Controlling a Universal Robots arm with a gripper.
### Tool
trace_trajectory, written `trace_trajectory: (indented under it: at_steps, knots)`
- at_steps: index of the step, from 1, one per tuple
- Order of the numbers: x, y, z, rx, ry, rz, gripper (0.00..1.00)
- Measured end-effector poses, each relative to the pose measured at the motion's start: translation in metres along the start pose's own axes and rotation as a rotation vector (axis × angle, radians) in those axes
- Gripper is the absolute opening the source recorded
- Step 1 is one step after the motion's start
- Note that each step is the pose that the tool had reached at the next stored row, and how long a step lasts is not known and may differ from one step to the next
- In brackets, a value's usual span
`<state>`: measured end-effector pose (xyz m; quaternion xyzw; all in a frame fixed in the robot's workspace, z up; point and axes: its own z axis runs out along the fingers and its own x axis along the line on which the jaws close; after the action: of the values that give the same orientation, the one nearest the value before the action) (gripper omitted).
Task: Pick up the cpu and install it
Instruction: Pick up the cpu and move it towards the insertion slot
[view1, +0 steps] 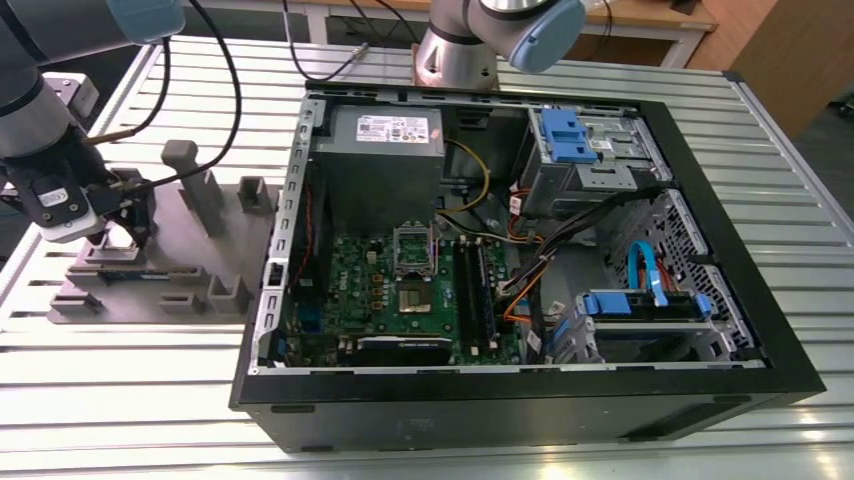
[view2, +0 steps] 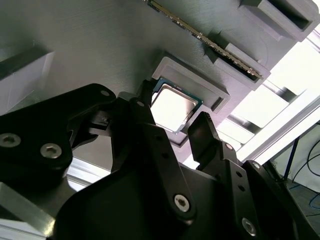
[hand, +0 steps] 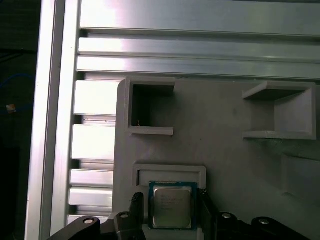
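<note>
- The gripper hangs low over the grey tray at the exterior view's left, on the slatted metal table
- In both wrist views the cpu lies flat, silver top up, in a shallow square pocket of the tray, close to the tray's edge
- The jaws stand narrowly apart, one black finger on each side of the cpu; thin gaps show between the fingers and the chip's rim in the first wrist view, and the chip sits in its pocket, not lifted
- A thin card with gold contacts stands on edge in a tray slot just past the cpu's pocket
- The open case lies on the table just beside the tray, toward the exterior view's right
- Inside it, the green board carries a metal-framed socket, well apart from the gripper
</note>
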<state>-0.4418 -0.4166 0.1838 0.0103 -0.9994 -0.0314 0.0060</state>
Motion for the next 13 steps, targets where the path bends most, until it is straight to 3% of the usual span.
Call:
trace_trajectory:
  at_steps: [6,7,13]
  knots:
    - [0.0,0.0,-0.0001,0.0001,0.0001,0.0,0.54]
    - [0.0,0.0,0.0,0.0,0.0,0.0,0.47]
    - [-0.0001,0.0,-0.0001,0.0,0.0001,0.0,0.47]
